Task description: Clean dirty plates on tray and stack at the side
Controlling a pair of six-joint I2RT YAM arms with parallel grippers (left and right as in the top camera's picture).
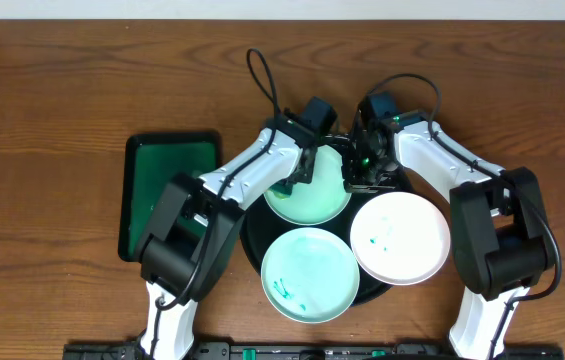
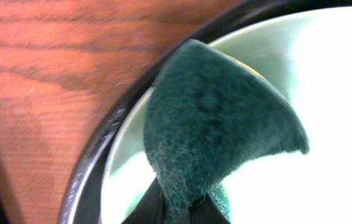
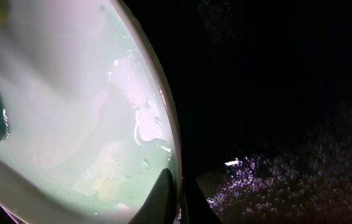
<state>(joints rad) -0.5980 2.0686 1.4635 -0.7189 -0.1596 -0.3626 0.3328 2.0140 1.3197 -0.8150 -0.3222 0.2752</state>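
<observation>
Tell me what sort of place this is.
Probably a test bench staged for dish cleaning rather than a kitchen: wooden table, black tray holding plates, green scrub pad.

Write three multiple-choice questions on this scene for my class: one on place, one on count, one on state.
1. Where is the green rectangular tray relative to the black tray? A. right of it B. left of it C. on it
2. How many plates sit on the black tray? A. two B. three C. five
3. What does the left gripper hold? A. nothing B. a spoon C. a scouring pad
Answers: B, the overhead view shows it on that side; B, two are mint-green and one is white; C, the dark green pad is pinched over the back plate.
</observation>
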